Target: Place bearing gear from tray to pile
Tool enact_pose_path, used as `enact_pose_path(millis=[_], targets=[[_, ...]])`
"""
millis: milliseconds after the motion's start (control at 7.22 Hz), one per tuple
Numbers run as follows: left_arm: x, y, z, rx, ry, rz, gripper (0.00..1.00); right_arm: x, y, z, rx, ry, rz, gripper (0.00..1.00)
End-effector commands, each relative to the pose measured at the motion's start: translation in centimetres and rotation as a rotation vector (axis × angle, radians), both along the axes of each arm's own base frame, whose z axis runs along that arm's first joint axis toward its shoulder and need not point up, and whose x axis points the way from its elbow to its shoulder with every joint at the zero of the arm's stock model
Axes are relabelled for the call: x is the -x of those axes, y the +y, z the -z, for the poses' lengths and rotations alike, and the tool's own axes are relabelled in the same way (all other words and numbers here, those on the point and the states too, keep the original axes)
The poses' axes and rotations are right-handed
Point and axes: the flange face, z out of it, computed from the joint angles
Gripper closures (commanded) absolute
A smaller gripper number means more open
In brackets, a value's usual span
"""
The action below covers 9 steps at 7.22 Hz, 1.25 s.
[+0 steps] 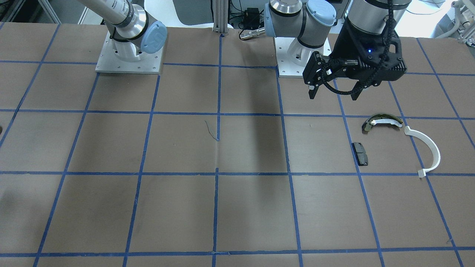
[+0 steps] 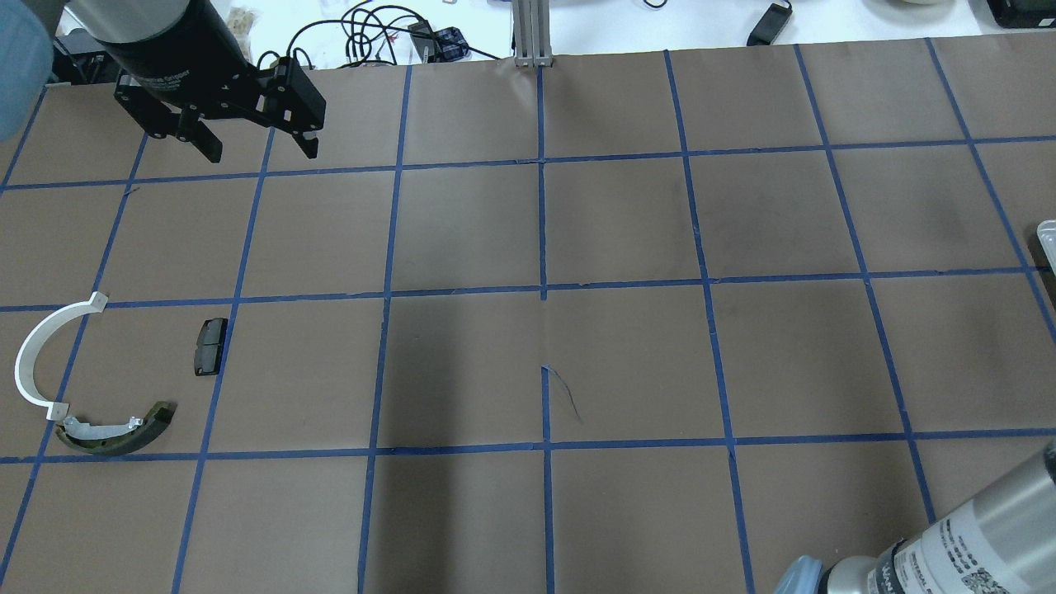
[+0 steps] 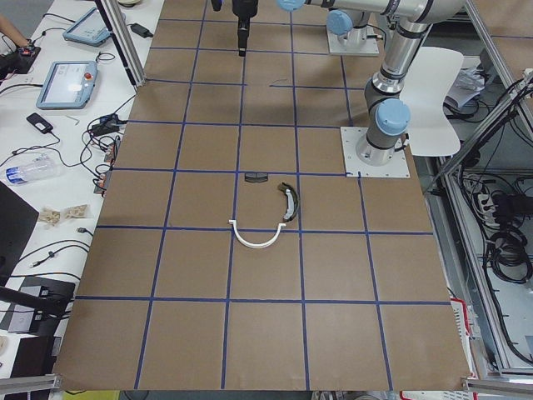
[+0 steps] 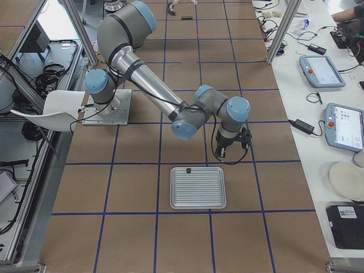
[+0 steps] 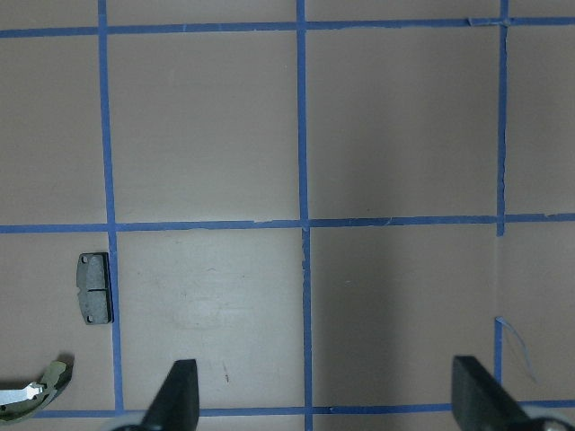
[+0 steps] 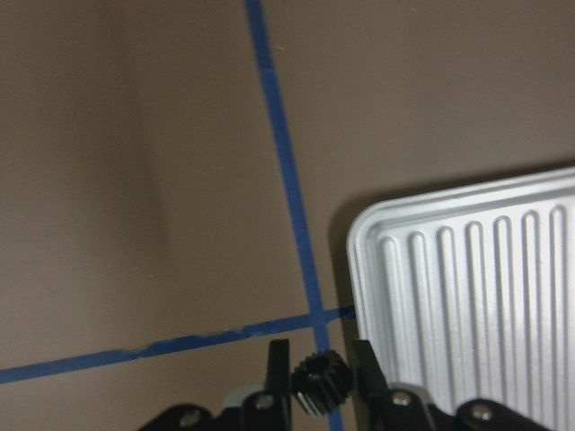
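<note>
My right gripper (image 6: 319, 352) is shut on a small black bearing gear (image 6: 317, 382) and holds it above the table, just beside the corner of the ribbed metal tray (image 6: 467, 269). The tray also shows in the exterior right view (image 4: 198, 187). The pile lies on my left side: a white half-ring strip (image 2: 33, 355), an olive-and-white curved shoe (image 2: 115, 433) and a small black pad (image 2: 209, 346). My left gripper (image 2: 257, 153) is open and empty, held high and farther out over the table than the pile.
Blue tape lines grid the brown table cover (image 2: 544, 330). A small dark part (image 4: 188, 170) lies at one edge of the tray. Both arm bases (image 1: 128, 55) stand on metal plates at the robot's side. Cables and tablets lie beyond the table's far edge.
</note>
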Motion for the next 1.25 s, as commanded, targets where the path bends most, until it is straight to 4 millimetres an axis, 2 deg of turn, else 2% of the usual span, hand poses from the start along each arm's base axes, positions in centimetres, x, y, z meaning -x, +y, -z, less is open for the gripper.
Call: enact_pose_path(millis=[0, 139, 277, 554, 831, 970, 1108], targets=[[0.0, 0.1, -0.1, 0.001, -0.002, 0.000, 0.00, -13.2, -4.2, -0.8, 0.006, -0.007, -0.095, 1.00], [0.0, 0.1, -0.1, 0.001, 0.000, 0.001, 0.00, -17.1, -4.6, -0.5, 0.003, -0.047, -0.097, 1.00], [0.0, 0.1, -0.1, 0.001, 0.000, -0.001, 0.00, -23.2, -5.3, 0.1, 0.008, -0.085, -0.065, 1.00], [0.0, 0.1, -0.1, 0.001, 0.001, -0.001, 0.00, -35.5, -5.2, 0.3, 0.008, -0.084, -0.087, 1.00], [0.0, 0.1, -0.1, 0.001, 0.000, 0.001, 0.00, -47.2, -3.1, 0.9, -0.003, -0.078, -0.040, 1.00], [0.0, 0.1, -0.1, 0.001, -0.002, 0.000, 0.00, -51.2, -1.3, 2.0, -0.018, -0.073, -0.016, 1.00], [0.0, 0.0, 0.0, 0.000, 0.000, 0.001, 0.00, -55.1, 1.3, 3.9, -0.054, -0.066, -0.017, 1.00]])
